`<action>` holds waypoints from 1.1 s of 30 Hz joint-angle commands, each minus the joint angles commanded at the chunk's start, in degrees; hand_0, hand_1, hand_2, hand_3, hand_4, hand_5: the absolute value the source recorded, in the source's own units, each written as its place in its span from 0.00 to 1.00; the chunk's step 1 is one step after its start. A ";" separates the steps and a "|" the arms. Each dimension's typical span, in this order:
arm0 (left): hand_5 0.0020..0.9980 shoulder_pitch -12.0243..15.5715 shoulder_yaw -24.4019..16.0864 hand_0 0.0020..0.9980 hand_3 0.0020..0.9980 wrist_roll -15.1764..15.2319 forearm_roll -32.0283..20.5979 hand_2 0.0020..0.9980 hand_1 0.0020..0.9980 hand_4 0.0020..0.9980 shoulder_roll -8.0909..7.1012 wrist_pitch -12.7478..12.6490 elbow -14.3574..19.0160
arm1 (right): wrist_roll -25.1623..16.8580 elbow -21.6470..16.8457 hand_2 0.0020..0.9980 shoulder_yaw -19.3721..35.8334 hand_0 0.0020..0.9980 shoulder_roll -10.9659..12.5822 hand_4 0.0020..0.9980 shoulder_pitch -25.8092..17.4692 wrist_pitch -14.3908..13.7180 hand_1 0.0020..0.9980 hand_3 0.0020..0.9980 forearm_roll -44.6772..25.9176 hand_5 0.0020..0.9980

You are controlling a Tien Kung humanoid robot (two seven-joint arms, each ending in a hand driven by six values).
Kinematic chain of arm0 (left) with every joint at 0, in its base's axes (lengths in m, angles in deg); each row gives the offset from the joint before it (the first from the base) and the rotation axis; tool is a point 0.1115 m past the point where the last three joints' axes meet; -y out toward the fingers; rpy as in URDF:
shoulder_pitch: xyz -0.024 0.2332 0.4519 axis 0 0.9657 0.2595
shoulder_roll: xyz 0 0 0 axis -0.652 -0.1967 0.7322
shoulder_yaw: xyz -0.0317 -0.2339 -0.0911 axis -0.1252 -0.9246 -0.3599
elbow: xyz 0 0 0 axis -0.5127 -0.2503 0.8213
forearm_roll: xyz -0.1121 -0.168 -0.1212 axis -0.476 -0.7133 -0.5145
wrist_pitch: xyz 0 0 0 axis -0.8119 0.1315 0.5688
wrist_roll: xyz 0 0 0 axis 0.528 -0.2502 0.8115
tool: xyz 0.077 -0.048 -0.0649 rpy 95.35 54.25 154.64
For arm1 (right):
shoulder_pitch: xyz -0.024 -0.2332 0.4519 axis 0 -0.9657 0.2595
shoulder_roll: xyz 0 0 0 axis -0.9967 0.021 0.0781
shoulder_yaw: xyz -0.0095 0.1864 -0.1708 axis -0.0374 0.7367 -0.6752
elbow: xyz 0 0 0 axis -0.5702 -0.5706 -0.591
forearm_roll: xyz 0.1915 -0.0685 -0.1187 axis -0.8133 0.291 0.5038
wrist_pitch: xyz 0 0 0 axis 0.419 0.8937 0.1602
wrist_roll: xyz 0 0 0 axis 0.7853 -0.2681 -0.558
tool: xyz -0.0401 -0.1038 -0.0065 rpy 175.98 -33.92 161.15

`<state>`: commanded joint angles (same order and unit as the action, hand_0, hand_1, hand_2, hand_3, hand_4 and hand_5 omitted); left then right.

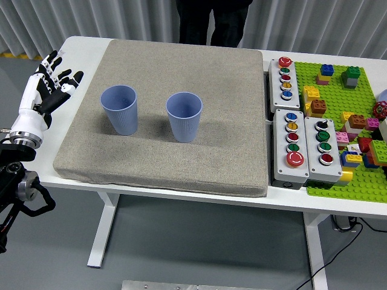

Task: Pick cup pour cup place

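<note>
1. Far left, the left hand (43, 96) hovers over the counter's (181, 196) left edge, white and black fingers (65, 84) spread wide, gripping nothing.
2. On the grey mat (199, 72), the left blue cup (119, 109) stands upright, near that hand but apart from it.
3. Just beside it, the right blue cup (184, 116) stands upright, mid-mat.
4. Further right, button boxes (302, 148), then a green brick plate (357, 181).
5. A person (211, 21) stands at the far side.

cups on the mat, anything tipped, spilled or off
Nothing stands out. Both blue cups, left cup and right cup, stand upright and apart on the grey mat, with no spill. The left hand is open beside the mat.
</note>
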<state>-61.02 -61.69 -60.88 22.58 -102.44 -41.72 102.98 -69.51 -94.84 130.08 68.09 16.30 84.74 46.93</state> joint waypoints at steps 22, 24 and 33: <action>0.38 2.34 3.23 1.00 1.00 0.74 -0.19 1.00 1.00 0.87 1.64 0.52 -1.53 | -0.05 0.00 0.58 -1.30 0.69 -0.09 0.00 -0.15 0.09 0.65 0.58 -0.99 0.07; 0.38 2.41 3.51 1.00 1.00 0.68 0.09 1.00 1.00 0.87 1.78 0.81 -1.63 | -0.05 0.00 0.58 -1.30 0.69 -0.11 0.00 -0.11 0.09 0.65 0.58 -1.01 0.07; 0.37 3.16 4.86 1.00 1.00 0.39 2.63 1.00 1.00 0.87 2.83 1.96 -2.19 | -0.04 0.00 0.58 -1.52 0.69 -0.24 0.00 0.09 0.03 0.65 0.58 -1.25 0.07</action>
<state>-57.85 -56.84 -60.49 25.21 -99.62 -39.76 100.79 -69.55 -94.84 128.56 67.85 16.38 84.78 45.68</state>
